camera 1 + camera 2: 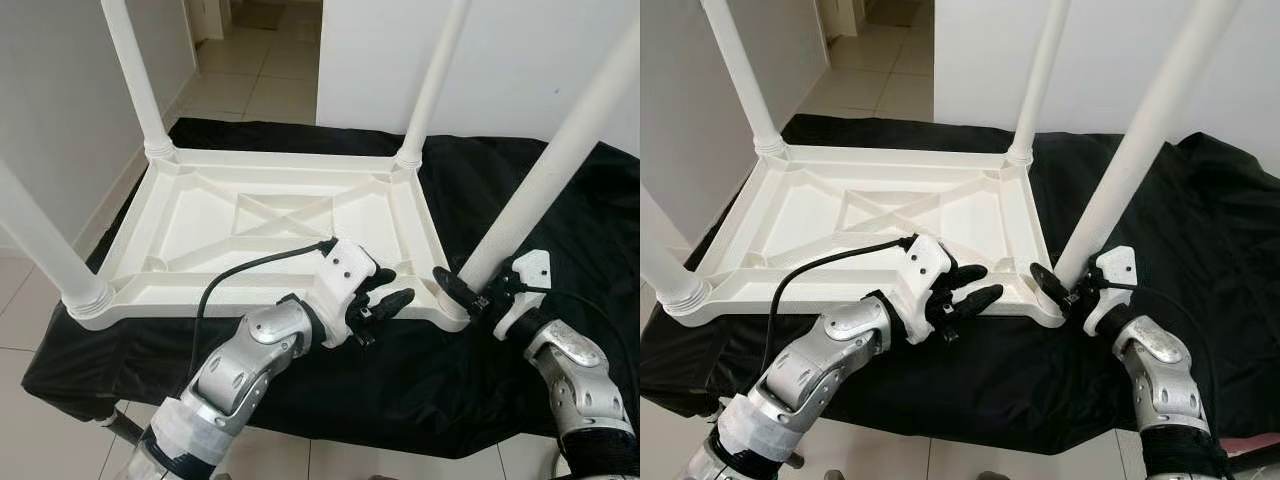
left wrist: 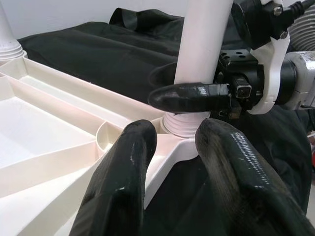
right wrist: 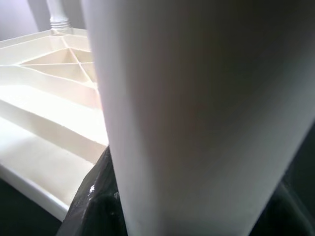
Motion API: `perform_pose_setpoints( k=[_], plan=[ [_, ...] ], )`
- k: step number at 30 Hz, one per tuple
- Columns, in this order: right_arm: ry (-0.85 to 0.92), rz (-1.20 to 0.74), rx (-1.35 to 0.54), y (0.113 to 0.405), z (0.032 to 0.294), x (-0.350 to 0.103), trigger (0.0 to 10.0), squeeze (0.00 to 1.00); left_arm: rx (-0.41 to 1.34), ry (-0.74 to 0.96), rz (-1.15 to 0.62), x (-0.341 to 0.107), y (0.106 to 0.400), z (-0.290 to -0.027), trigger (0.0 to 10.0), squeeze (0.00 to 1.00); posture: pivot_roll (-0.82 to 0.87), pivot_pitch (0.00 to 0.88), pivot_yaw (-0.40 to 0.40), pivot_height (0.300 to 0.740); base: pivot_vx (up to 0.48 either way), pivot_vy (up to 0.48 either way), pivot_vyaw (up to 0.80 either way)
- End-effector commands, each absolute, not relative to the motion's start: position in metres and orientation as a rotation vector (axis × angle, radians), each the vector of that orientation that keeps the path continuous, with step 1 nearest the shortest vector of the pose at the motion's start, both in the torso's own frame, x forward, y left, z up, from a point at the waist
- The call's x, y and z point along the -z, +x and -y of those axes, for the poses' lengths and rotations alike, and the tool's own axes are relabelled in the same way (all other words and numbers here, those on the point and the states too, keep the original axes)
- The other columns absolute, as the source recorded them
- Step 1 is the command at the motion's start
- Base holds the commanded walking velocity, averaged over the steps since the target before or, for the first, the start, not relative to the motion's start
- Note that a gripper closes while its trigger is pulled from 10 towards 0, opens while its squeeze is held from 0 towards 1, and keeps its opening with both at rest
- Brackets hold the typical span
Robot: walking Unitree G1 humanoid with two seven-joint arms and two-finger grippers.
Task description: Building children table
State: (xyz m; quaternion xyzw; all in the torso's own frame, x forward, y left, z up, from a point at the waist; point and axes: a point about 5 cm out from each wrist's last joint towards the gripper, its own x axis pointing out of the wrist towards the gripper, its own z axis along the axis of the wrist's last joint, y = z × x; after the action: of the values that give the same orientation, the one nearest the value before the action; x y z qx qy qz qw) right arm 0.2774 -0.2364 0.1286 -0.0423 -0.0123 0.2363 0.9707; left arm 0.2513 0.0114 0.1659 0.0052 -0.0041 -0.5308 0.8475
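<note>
A white moulded-plastic children's table (image 1: 270, 225) lies upside down on a black cloth (image 1: 560, 220). The right gripper (image 1: 468, 292) has its fingers closed around the near-right white tubular leg (image 1: 545, 170) just above its socket. The left gripper (image 1: 385, 300) hovers at the table's near rim, fingers parted and empty.

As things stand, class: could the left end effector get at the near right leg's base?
Probably yes: the left end effector sits open at the tabletop rim beside that leg, though the right end effector already grips its base.
</note>
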Motion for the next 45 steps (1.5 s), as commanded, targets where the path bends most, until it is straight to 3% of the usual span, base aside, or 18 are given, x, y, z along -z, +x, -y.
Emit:
perform_pose_setpoints(
  k=[1,20,28,31,45],
  plan=[
    [-0.081,-0.003,-0.423,0.274,0.238,-0.122,10.0,0.00,1.173,0.029,0.001,-0.161,0.249,-0.010,10.0,0.00,-0.11,0.000,-0.018,0.740,0.000,0.000,0.00],
    [-0.035,0.073,-0.106,0.254,0.215,-0.116,10.0,0.00,1.145,0.064,0.014,-0.158,0.254,-0.011,10.0,0.00,-0.12,0.000,-0.011,0.740,0.000,0.000,0.00],
    [0.006,0.096,0.040,0.246,0.194,-0.116,10.0,0.00,1.131,0.066,0.021,-0.160,0.257,-0.013,10.0,0.00,-0.10,0.000,-0.012,0.740,0.000,0.000,0.00],
    [0.099,0.089,0.170,0.246,0.177,-0.114,10.0,0.00,1.106,0.072,0.036,-0.160,0.260,-0.011,10.0,0.00,-0.10,0.000,-0.013,0.740,0.000,0.000,0.00],
    [0.120,0.067,0.249,0.247,0.160,-0.114,10.0,0.00,1.115,0.066,0.041,-0.160,0.259,-0.008,10.0,0.00,-0.09,0.000,-0.028,0.740,0.000,0.000,0.00]
  ],
)
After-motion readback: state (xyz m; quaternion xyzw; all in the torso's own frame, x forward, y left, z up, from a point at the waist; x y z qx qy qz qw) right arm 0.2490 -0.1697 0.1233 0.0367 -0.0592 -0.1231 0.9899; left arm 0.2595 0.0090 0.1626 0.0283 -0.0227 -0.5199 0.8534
